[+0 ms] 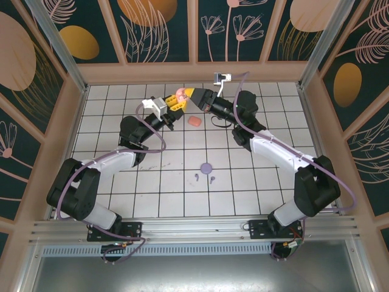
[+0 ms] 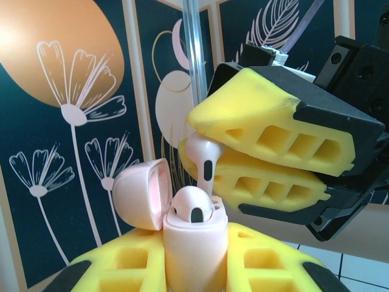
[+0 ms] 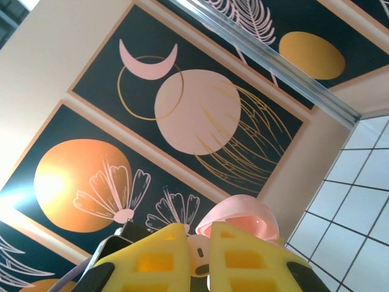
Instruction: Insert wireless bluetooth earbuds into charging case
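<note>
Pink earbud (image 2: 203,159) is clamped in right gripper (image 2: 246,149) above case (image 2: 193,246), clamped by left gripper (image 2: 194,271). Misaligned stem could jam or slip free.

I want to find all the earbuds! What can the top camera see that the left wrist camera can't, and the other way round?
Top camera: two purple earbuds lying on the tiled table beside a round purple case, plus a salmon case. Left wrist camera: one pink earbud seated in its slot, another pinched in the right arm's jaws above it. Both: the open pink case.
</note>
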Robot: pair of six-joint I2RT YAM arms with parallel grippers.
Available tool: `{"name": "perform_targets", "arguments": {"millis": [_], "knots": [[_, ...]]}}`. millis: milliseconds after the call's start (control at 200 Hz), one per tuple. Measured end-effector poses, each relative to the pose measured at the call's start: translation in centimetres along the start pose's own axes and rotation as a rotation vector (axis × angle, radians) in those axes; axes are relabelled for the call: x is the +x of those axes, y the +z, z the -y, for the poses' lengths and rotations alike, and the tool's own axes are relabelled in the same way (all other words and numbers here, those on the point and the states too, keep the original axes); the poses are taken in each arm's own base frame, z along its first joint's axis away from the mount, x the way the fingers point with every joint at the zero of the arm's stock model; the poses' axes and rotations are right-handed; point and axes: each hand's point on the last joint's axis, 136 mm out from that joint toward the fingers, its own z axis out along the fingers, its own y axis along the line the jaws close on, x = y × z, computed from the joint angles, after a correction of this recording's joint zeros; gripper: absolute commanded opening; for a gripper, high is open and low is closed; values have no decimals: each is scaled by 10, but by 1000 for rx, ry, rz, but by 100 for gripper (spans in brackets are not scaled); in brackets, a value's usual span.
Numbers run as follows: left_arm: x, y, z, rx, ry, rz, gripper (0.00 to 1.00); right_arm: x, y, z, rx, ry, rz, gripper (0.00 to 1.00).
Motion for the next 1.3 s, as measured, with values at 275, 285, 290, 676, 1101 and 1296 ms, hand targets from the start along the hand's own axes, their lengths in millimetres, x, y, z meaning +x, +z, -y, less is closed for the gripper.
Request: {"name": "perform_targets", "arguments": {"millis": [275, 285, 290, 676, 1101, 1296], "knots": [[6, 0, 1, 3, -13, -22, 0, -6, -6, 12, 102, 26, 39, 10], [6, 0, 1, 3, -13, -22, 0, -6, -6, 12, 104, 27, 39, 10], [6, 0, 1, 4, -13, -22, 0, -6, -6, 12, 104, 27, 39, 10], [3, 1, 3, 15, -8, -13, 0, -7, -9, 6, 63, 60, 30, 9], [-10, -1, 7, 25, 121, 48, 0, -9, -5, -21, -137, 91, 22, 9], [-6, -1, 6, 23, 182, 40, 0, -11, -7, -30, -176, 90, 23, 9]]}}
